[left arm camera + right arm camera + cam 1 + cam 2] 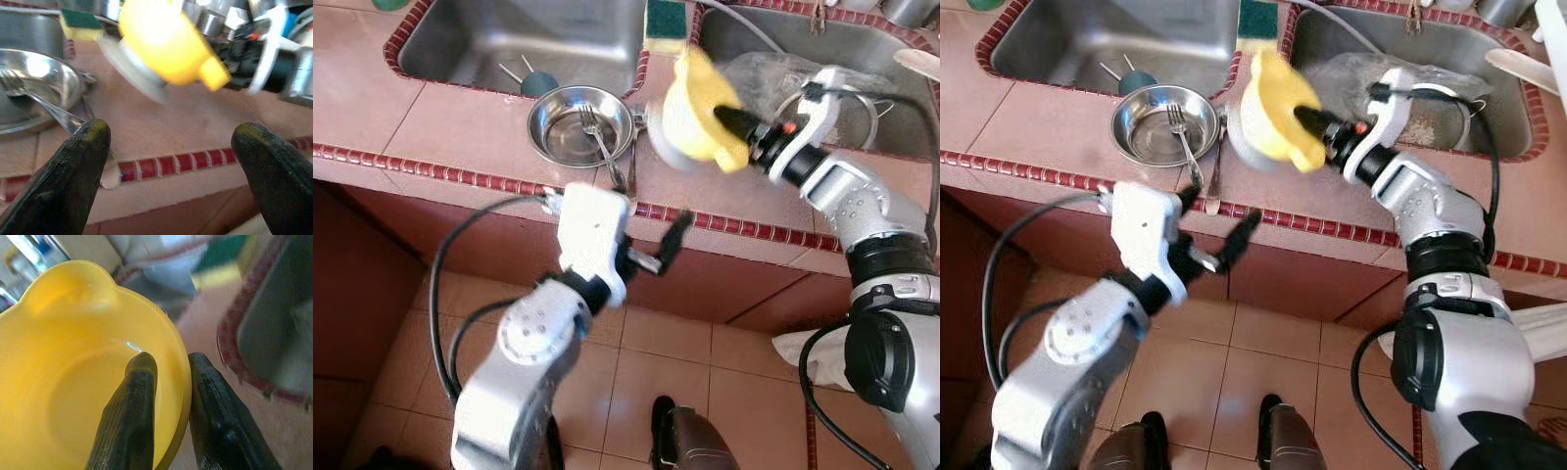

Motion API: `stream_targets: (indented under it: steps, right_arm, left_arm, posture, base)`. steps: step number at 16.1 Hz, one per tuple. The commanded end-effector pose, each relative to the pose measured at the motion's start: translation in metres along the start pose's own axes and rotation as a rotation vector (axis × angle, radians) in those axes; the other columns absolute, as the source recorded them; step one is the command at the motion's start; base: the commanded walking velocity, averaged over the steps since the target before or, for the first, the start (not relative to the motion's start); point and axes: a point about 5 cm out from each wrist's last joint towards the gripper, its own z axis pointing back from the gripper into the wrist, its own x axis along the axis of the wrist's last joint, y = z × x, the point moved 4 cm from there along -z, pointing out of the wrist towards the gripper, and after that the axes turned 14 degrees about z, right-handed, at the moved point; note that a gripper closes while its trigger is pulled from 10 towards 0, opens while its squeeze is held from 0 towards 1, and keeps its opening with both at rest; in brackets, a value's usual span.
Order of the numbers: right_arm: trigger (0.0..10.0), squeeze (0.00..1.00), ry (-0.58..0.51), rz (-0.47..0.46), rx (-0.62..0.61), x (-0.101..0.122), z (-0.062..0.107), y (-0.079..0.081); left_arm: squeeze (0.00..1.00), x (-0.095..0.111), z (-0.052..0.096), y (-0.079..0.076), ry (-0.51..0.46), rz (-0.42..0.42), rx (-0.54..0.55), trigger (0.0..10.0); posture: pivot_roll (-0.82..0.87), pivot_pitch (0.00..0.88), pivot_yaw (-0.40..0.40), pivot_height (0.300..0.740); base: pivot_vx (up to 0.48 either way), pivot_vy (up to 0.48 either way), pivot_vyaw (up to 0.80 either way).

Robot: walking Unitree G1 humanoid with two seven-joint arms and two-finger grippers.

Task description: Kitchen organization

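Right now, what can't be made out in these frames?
- Yellow bowl: motion-blurred in the eye views; its underside can't be judged.
- Pale disc beneath the bowl in the left wrist view: blurred, identity unclear.
- Right sink contents: cut off by the frame edge, partly behind the right gripper.

Bright, even light. The yellow bowl (pixel 690 113) looks smeared with blur. Glare shines at 12 o'clock on the metal dish (pixel 579 124). The floor (pixel 646 367) looks dimmer.
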Motion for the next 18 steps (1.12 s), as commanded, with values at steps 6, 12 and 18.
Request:
stream_targets:
  steps: [6,12,18]
  right_arm:
    - [0.0,0.0,-0.26,0.232,-0.076,0.036,0.008,0.014]
    - [10.0,0.0,-0.43,0.31,-0.177,0.028,0.026,0.049]
    - [10.0,0.0,-0.396,0.51,-0.327,0.003,0.046,0.061]
  left_arm:
    - [0.0,0.006,-0.009,0.046,-0.021,-0.013,0.079,10.0]
    - [0.0,0.02,-0.009,0.101,-0.067,-0.041,0.214,10.0]
    - [0.0,0.02,-0.015,0.115,-0.058,-0.054,0.192,10.0]
  posture:
    - [-0.07,0.112,-0.039,0.74]
    - [-0.1,0.018,0.001,0.74]
    - [-0.12,0.0,0.027,0.74]
  base:
    - [0.0,0.0,0.0]
    - [0.0,0.0,0.0]
    - [0.0,0.0,0.0]
